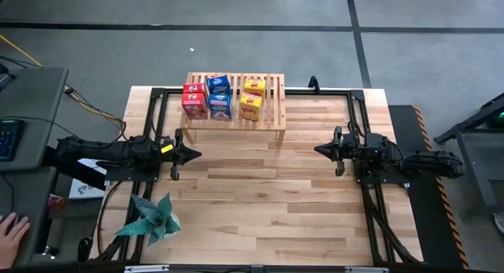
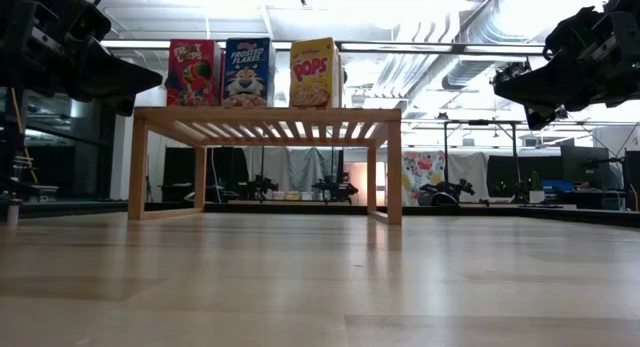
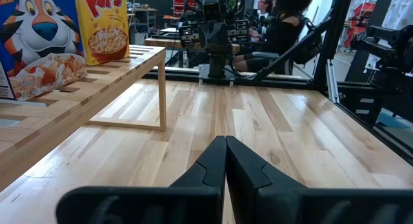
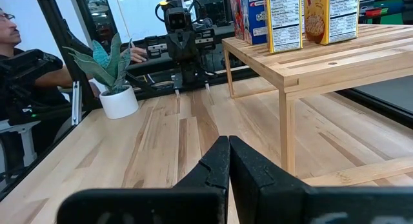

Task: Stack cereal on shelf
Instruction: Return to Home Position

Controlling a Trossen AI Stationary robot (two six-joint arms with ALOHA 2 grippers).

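The light-wood shelf (image 1: 235, 109) stands at the table's far middle on its short legs. On its slatted top stand six small cereal boxes upright in pairs: two red (image 1: 194, 100), two blue (image 1: 220, 95), two yellow (image 1: 252, 98). In the low view the red (image 2: 191, 73), blue (image 2: 248, 72) and yellow (image 2: 314, 73) boxes show side by side. My left gripper (image 1: 197, 154) is shut and empty, at the table's left, above the tabletop. My right gripper (image 1: 317, 149) is shut and empty, at the table's right.
A teal spiky plant in a white pot (image 1: 155, 218) stands at the table's near left corner. Black frame rails (image 1: 362, 131) run along the table's left and right sides. A person's hand (image 1: 12, 230) rests off the table at the left. Bare planks lie between the grippers.
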